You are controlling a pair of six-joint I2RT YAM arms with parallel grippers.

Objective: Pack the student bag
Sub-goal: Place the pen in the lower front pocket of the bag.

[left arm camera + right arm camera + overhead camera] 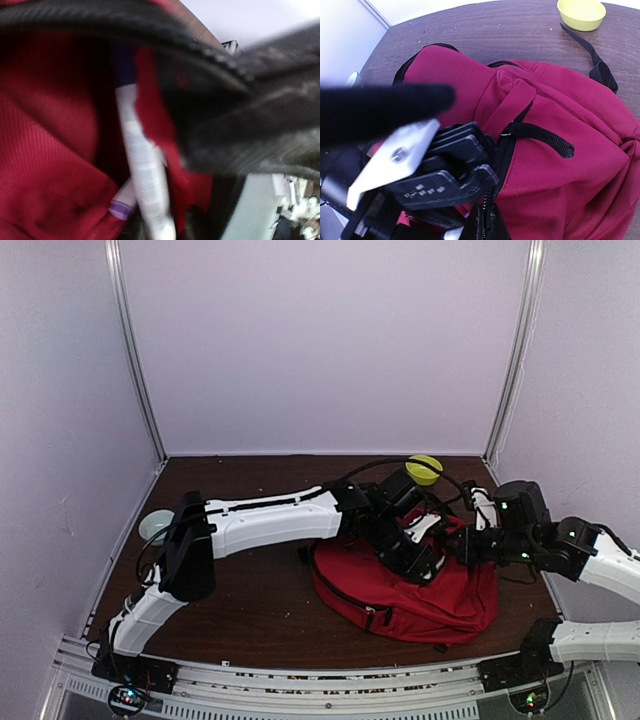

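Note:
The student bag (420,595), a red backpack, lies on the dark table at centre right. My left gripper (424,558) reaches into its open top. In the left wrist view the red lining (45,150) fills the frame under the black zipper rim (150,25). A white marker with a dark blue end (142,170) lies inside, and a second marker with a purple cap (121,206) lies beside it. The left fingers are blurred, but they are partly open; I cannot make out whether they are moving. My right gripper (487,225) is shut on the bag's black zipper edge, holding the opening up.
A yellow bowl (424,469) stands behind the bag. A pale bowl (157,526) sits at the table's left edge. A black strap (590,55) trails from the bag toward the yellow bowl. Walls close in the table on three sides.

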